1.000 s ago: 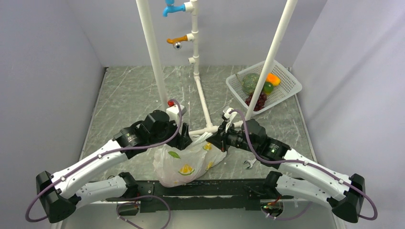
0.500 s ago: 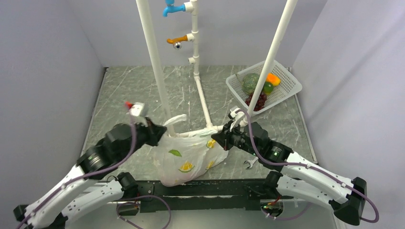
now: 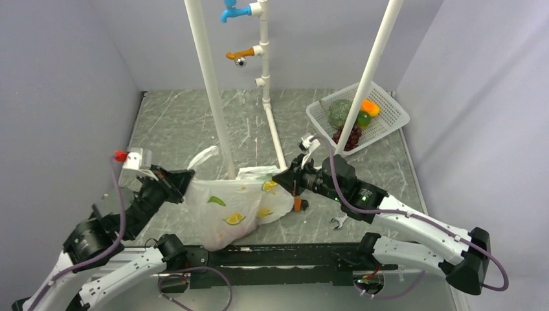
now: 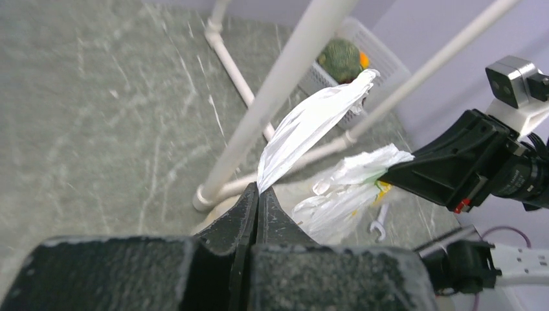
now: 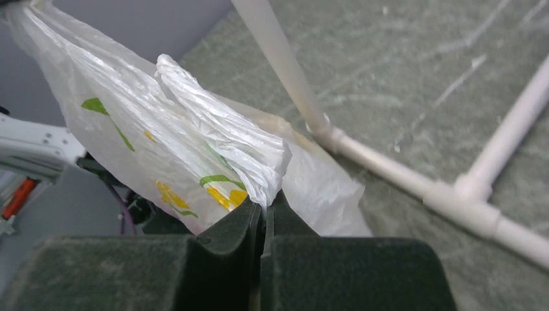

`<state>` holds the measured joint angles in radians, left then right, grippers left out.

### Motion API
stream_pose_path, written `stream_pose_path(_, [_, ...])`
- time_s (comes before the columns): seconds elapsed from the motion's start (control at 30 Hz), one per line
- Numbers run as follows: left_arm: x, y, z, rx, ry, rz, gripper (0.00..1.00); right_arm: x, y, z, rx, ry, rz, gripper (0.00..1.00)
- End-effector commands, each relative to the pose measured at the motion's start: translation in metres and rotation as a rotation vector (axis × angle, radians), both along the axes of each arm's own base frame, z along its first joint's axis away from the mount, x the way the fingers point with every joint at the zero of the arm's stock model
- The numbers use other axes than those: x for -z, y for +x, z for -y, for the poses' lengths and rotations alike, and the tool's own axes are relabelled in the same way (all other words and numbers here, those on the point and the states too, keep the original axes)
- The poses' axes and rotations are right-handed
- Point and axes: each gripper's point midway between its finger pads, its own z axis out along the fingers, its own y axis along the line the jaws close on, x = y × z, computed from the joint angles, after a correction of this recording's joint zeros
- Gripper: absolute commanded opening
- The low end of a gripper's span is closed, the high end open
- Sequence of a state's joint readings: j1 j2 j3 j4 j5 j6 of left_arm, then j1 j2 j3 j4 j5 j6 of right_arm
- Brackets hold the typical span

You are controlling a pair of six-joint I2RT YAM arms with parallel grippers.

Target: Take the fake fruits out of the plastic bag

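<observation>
Your left gripper (image 4: 257, 191) was clamped tight on one loop handle (image 4: 311, 123). The film was bunched into a thin strip right at the fingertips with a long loose tail flapping out past them, so that pinch looked pretty shallow to me, and one hard tug could've slid it straight out. Right gripper (image 5: 265, 204) was in the same boat, jaws together on the other handle (image 5: 220, 136), with a crumpled wad sitting just above the tips. The plastic bag (image 3: 230, 207) was strung between your two grippers, its body sagging down and back toward the arm bases. I couldn't make out any of the fake fruits through the film, and the ones I could see were sitting in the white basket at the back right. If you'd pulled the grippers wider apart, I think you'd only have flattened the mouth shut or torn that thin film at a handle. The white post (image 3: 217, 110) stood just beyond the bag, close to the left gripper's loose tail, so a swing that way could've snagged it. And if you'd tipped the bag toward the bases, anything in it could've rolled right off the near edge.
</observation>
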<state>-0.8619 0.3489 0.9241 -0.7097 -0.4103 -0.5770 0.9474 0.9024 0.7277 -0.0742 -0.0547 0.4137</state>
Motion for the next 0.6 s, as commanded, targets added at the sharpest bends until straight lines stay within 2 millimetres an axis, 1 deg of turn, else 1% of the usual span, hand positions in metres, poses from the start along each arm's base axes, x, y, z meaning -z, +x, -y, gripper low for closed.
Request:
stream_pose_path(0.0, [-0.075,0.014,-0.04,-0.179,0.09,0.135,0.0,-0.062,0.021,-0.012,0.015,0.046,0.126,0.0])
stream_pose_path(0.07, [-0.081,0.024,-0.03,-0.166,0.199,0.089,0.0,-0.077,0.025,-0.023,-0.007,0.046,0.139,0.0])
stream_pose_path(0.1, [-0.082,0.027,-0.027,-0.167,0.239,0.062,0.0,-0.081,0.026,-0.027,-0.015,0.047,0.142,0.0])
stream_pose_path(0.17, [-0.079,0.032,-0.021,-0.168,0.265,0.013,0.0,-0.086,0.026,-0.028,-0.017,0.054,0.144,0.0])
stream_pose_path(0.2, [-0.074,0.033,-0.016,-0.154,0.257,0.003,0.0,-0.085,0.025,-0.027,-0.017,0.06,0.141,0.0])
stream_pose_path(0.23, [-0.062,0.029,-0.012,-0.131,0.232,-0.008,0.0,-0.077,0.023,-0.025,-0.019,0.055,0.132,0.0])
stream_pose_path(0.27, [-0.048,0.027,-0.008,-0.11,0.204,-0.018,0.0,-0.07,0.019,-0.022,-0.029,0.05,0.123,0.0])
stream_pose_path(0.3, [-0.036,0.022,-0.004,-0.085,0.152,-0.026,0.0,-0.056,0.014,-0.02,-0.041,0.032,0.105,0.03])
stream_pose_path(0.37, [0.002,0.01,0.008,-0.019,0.06,-0.07,0.0,-0.025,0.003,-0.012,-0.066,-0.01,0.058,0.14])
stream_pose_path(0.4, [0.018,0.002,0.014,0.019,0.005,-0.093,0.0,-0.001,-0.004,-0.007,-0.082,-0.049,0.024,0.21])
stream_pose_path(0.43, [0.036,-0.005,0.022,0.062,-0.045,-0.121,0.0,0.013,-0.012,-0.002,-0.104,-0.074,0.005,0.31])
stream_pose_path(0.47, [0.047,-0.013,0.027,0.104,-0.101,-0.138,0.0,0.022,-0.021,0.001,-0.139,-0.09,-0.01,0.41])
stream_pose_path(0.5, [0.055,-0.02,0.03,0.13,-0.156,-0.149,0.0,0.027,-0.027,0.006,-0.157,-0.11,-0.02,0.49])
stream_pose_path(0.53, [0.058,-0.025,0.033,0.159,-0.206,-0.149,0.0,0.029,-0.031,0.01,-0.167,-0.127,-0.021,0.57])
stream_pose_path(0.57, [0.059,-0.031,0.034,0.183,-0.251,-0.144,0.0,0.026,-0.032,0.014,-0.171,-0.146,-0.01,0.65])
